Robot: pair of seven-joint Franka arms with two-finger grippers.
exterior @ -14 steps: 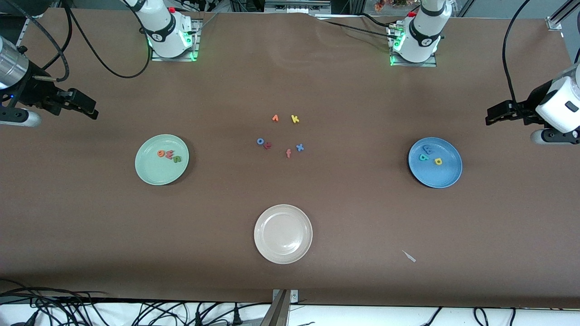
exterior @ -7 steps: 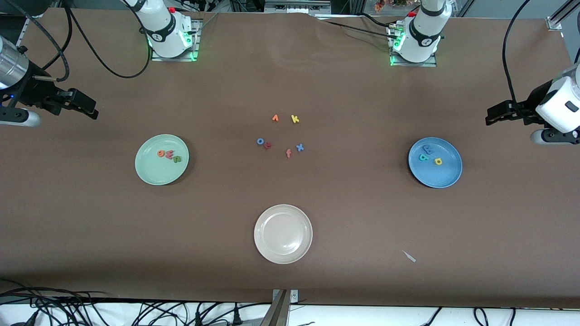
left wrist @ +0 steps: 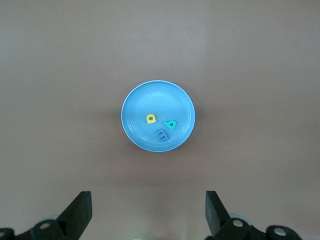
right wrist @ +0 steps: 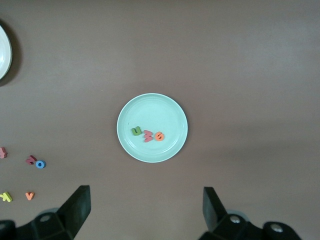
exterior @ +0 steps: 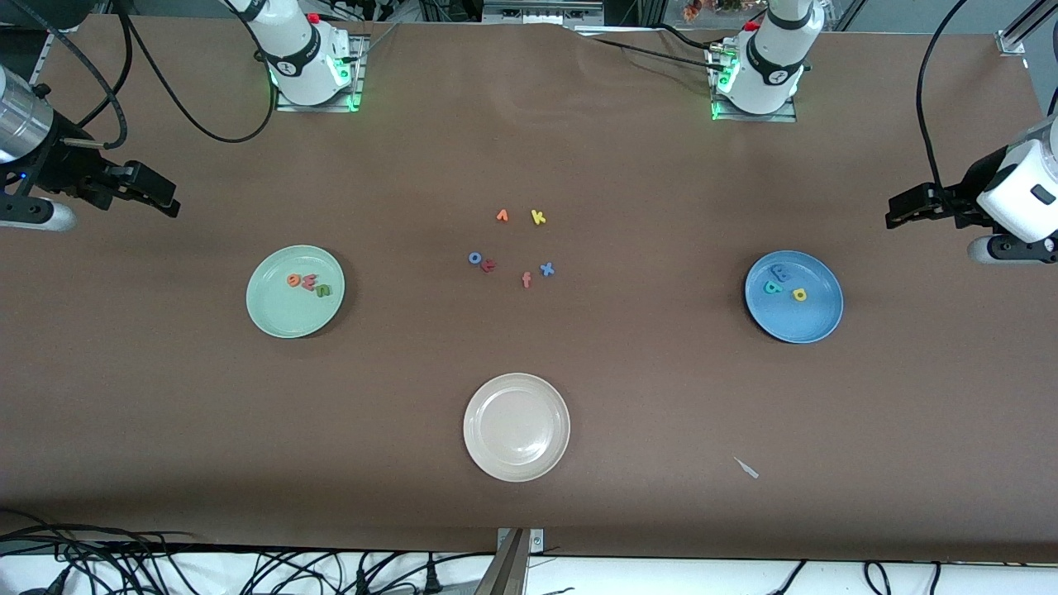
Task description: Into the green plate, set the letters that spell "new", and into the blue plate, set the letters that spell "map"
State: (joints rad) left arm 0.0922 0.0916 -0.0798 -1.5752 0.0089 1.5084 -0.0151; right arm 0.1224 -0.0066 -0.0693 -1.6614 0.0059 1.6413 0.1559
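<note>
The green plate lies toward the right arm's end of the table and holds the orange "e", salmon "w" and dark green "n". In the blue plate, toward the left arm's end, lie the blue "m", teal "a" and yellow "p". My right gripper hangs open and empty high over bare table near the green plate. My left gripper hangs open and empty over the table near the blue plate.
A cream-white plate sits nearest the front camera at mid-table. Several loose letters lie at the centre, among them an orange "v", yellow "k", blue "x" and salmon "f". A small pale scrap lies beside the cream plate.
</note>
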